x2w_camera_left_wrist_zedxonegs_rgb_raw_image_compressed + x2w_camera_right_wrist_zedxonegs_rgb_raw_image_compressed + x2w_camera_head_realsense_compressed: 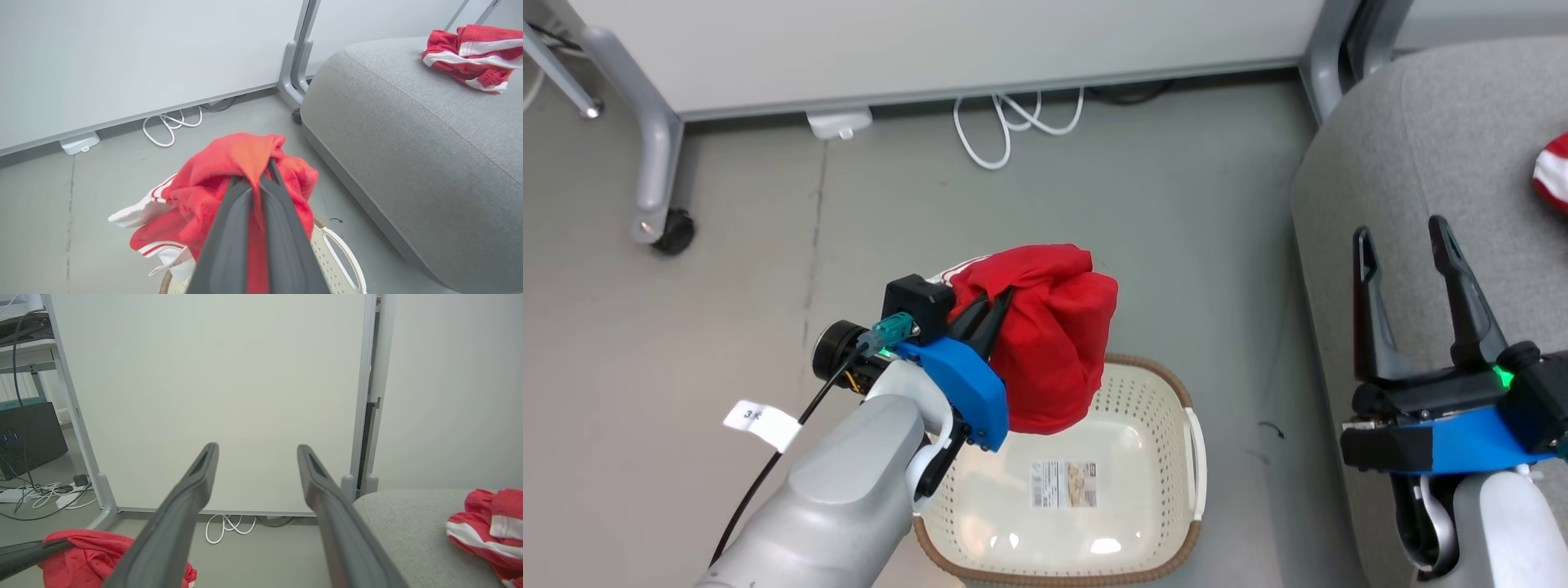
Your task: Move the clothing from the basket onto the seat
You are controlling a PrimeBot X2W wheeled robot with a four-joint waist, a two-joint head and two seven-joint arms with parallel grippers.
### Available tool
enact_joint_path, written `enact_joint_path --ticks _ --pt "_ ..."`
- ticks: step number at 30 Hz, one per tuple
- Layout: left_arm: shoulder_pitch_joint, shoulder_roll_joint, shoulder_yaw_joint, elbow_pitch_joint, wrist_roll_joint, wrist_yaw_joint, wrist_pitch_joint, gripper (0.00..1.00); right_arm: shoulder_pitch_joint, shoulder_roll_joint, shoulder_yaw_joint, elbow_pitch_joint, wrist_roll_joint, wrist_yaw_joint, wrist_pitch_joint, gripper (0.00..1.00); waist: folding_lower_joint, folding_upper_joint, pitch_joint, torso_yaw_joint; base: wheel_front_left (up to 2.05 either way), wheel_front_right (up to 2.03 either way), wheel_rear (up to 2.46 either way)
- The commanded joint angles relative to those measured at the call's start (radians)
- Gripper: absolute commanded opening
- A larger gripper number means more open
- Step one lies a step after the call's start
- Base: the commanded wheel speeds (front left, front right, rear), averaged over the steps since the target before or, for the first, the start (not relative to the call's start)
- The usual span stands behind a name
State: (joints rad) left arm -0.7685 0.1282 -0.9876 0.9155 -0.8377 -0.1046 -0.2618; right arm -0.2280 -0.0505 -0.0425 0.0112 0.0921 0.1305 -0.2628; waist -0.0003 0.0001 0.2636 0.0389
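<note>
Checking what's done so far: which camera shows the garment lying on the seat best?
The left wrist view: the red garment lies nearly whole on the grey seat, its white stripes clear. The right wrist view has the garment cut off at the frame's edge; the head view catches a sliver at its right edge.

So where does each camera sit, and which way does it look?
Head view: on the robot's head, looking down at the basket and floor; left hand shut on a red garment, right hand open.
Left wrist view: on the left wrist, looking along its closed fingers toward the seat.
Right wrist view: on the right wrist, facing a white panel between its spread fingers.
Shared: both wrist views show the striped garment lying on the seat.
</note>
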Motion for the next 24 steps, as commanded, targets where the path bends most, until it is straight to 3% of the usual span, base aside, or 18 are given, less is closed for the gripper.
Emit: enact_joint_path --ticks 1,11,24 --pt "0.015 0.007 0.017 -0.014 0.014 0.007 -0.004 0.0 0.022 0.0 -0.001 0.004 0.006 0.001 -0.003 1.0 0.0003 -0.0001 -0.047 0.015 0.0 0.0 0.0" --pt "0.072 0.017 0.158 -0.166 0.149 0.016 -0.004 0.0 0.081 0.0 0.011 0.025 0.026 0.001 -0.003 1.0 0.0003 -0.0001 -0.153 0.026 0.0 0.0 0.0" --pt "0.059 0.004 0.184 -0.281 0.235 0.0 -0.005 0.0 0.125 0.0 0.023 0.031 0.044 0.001 -0.003 1.0 0.0003 -0.0001 -0.212 0.025 0.0 0.0 0.0"
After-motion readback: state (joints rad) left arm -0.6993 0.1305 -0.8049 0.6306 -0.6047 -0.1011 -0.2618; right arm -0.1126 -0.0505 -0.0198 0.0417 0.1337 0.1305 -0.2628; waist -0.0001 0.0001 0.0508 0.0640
